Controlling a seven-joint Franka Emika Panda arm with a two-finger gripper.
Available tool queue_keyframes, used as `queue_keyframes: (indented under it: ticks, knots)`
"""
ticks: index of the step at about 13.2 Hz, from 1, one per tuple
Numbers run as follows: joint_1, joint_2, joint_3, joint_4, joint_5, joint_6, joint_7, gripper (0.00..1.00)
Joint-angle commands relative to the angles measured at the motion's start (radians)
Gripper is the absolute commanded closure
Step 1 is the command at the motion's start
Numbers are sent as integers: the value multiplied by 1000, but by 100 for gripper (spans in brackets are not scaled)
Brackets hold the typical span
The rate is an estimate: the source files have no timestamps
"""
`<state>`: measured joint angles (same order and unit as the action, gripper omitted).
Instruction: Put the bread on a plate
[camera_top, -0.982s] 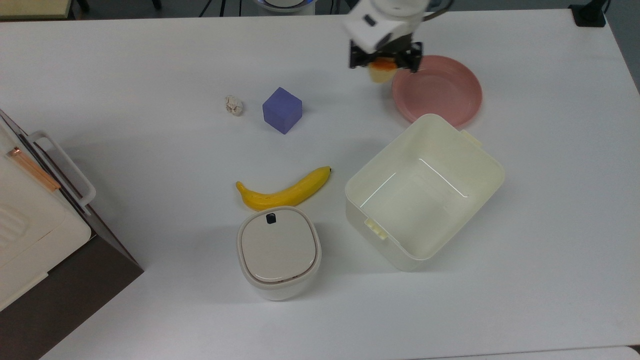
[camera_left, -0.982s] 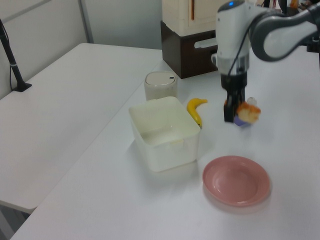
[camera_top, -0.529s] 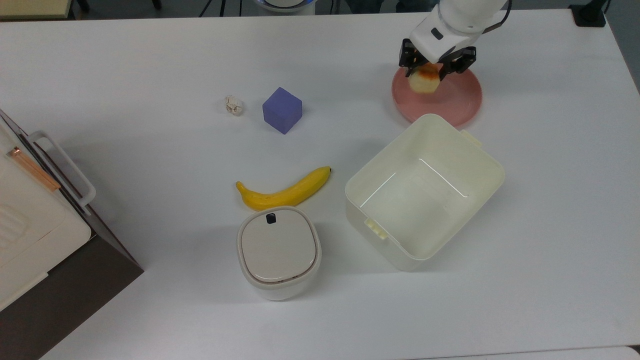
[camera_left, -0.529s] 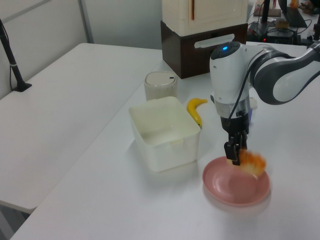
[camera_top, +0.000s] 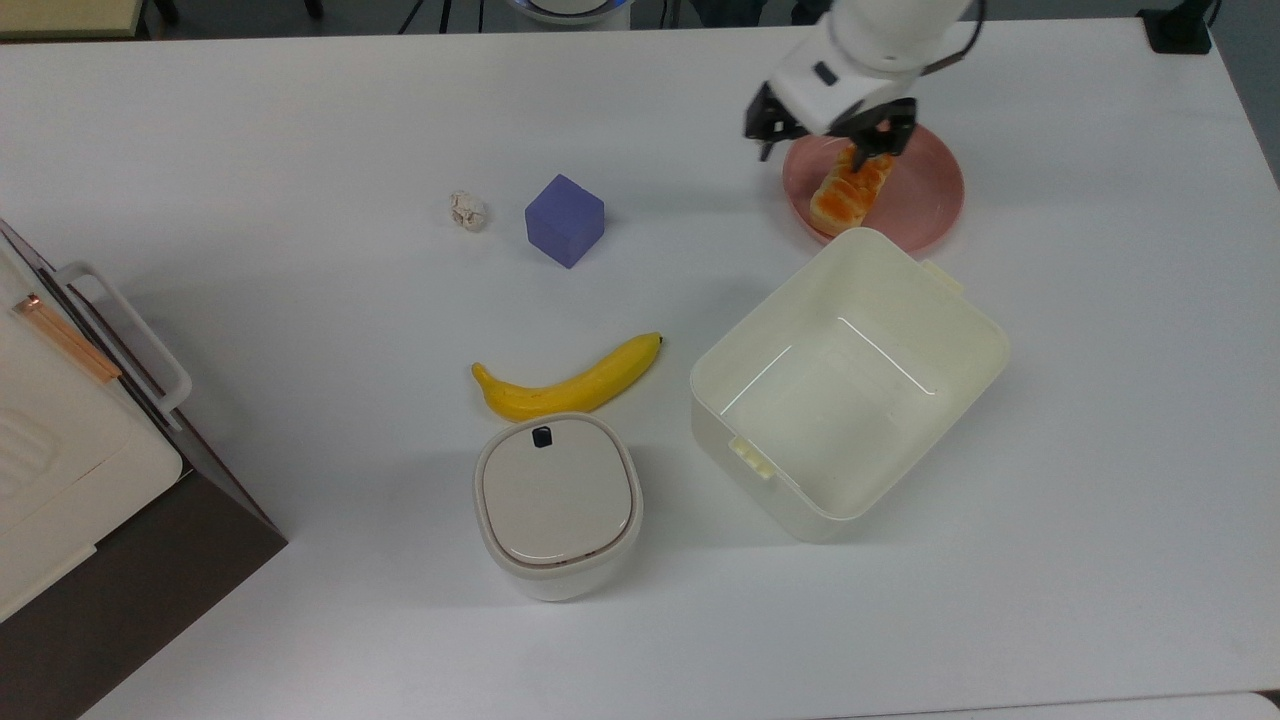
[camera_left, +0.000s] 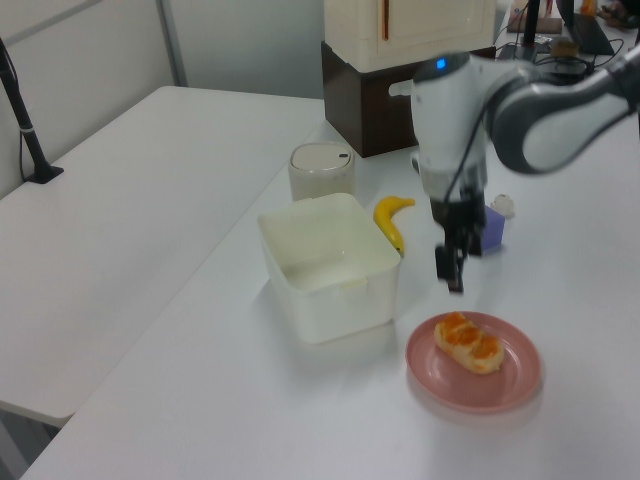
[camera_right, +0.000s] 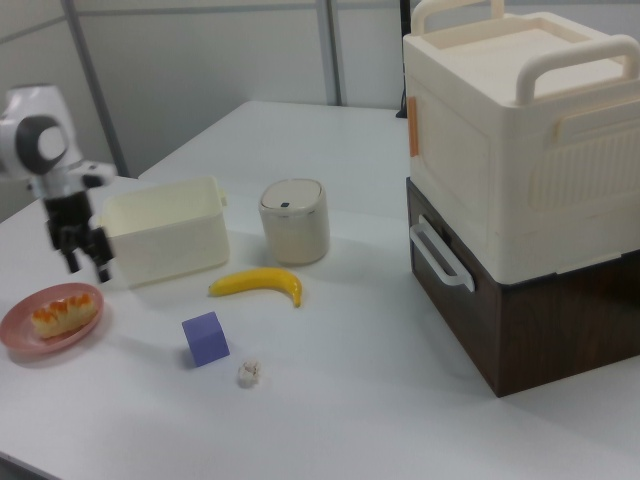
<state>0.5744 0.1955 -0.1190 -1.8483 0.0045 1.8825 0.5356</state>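
The bread lies flat on the pink plate, ridged top up, toward the rim nearest the cream tub. In the left view it rests inside the raised edge, so the placing looks done.

The risk I see is small. The loaf sits off-centre, and one pincer finger hangs right over its far end in the top view. A low sideways sweep could clip the loaf and nudge it over the rim onto the counter, or shift the plate itself.

The pincer is spread apart and holds nothing. In the left view it hangs above the plate, touching neither plate nor bread.
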Motion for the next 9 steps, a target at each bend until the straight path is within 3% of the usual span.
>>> queue_keyframes:
  ticks: [1,5,9]
  knots:
    - [-183,-103,-8,37,-31,-88,-185,0]
    - [-413,-105,-8,141,-20,-112,-385,0]
    - [-496,-102,-8,184,-18,-112,-393,0]
